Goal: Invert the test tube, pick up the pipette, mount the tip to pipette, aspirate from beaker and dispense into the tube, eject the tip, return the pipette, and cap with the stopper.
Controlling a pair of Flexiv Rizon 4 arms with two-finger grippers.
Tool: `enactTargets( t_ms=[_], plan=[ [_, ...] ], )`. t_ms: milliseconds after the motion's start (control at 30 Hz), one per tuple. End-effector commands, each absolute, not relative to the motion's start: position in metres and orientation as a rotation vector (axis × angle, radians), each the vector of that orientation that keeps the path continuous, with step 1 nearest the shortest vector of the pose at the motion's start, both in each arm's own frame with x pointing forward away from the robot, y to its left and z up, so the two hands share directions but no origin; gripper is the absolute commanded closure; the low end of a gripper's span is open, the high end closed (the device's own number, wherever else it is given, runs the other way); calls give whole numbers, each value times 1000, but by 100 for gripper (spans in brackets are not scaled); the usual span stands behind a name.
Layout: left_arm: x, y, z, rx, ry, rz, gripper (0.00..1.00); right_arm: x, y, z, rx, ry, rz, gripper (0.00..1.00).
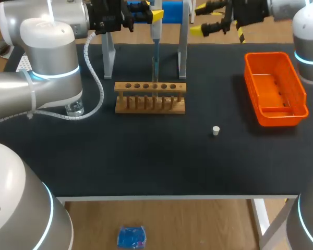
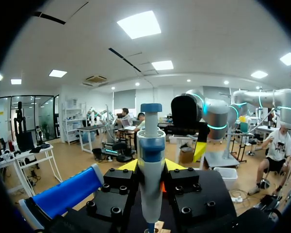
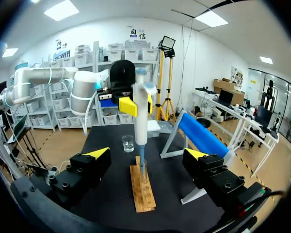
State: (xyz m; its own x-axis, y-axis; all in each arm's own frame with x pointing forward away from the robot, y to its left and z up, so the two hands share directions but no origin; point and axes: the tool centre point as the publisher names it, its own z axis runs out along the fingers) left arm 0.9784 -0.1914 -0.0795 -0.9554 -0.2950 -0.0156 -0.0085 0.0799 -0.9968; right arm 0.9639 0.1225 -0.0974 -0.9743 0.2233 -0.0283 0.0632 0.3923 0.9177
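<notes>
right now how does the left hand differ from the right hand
The left hand is shut on the pipette; the right hand is open and holds nothing. The left hand hangs over the wooden rack, with the pipette's end down at it; the right hand is off to the side, nearer the orange basket. Both have yellow tips and sit at the far side of the table.
</notes>
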Motion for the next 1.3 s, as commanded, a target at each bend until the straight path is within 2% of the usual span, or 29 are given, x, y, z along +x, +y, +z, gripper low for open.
enactTargets(
  t_ms=[33,367,400,467,567,633,1300],
  plan=[
    [978,-193,-81,-309,2129,-1976,100,953,123,-64,271,2540,1529,0],
    [978,-193,-81,-309,2129,-1976,100,958,153,-32,268,2617,1529,0],
    [978,-193,-81,-309,2129,-1976,100,958,156,-30,262,2624,1533,4],
    [978,-193,-81,-309,2129,-1976,100,959,163,-26,251,2626,1545,50],
    [978,-193,-81,-309,2129,-1976,100,961,171,-20,232,2627,1556,78],
    [978,-193,-81,-309,2129,-1976,100,962,175,-16,223,2621,1561,100],
    [978,-193,-81,-309,2129,-1976,100,979,207,6,257,2609,1623,100]
  ],
)
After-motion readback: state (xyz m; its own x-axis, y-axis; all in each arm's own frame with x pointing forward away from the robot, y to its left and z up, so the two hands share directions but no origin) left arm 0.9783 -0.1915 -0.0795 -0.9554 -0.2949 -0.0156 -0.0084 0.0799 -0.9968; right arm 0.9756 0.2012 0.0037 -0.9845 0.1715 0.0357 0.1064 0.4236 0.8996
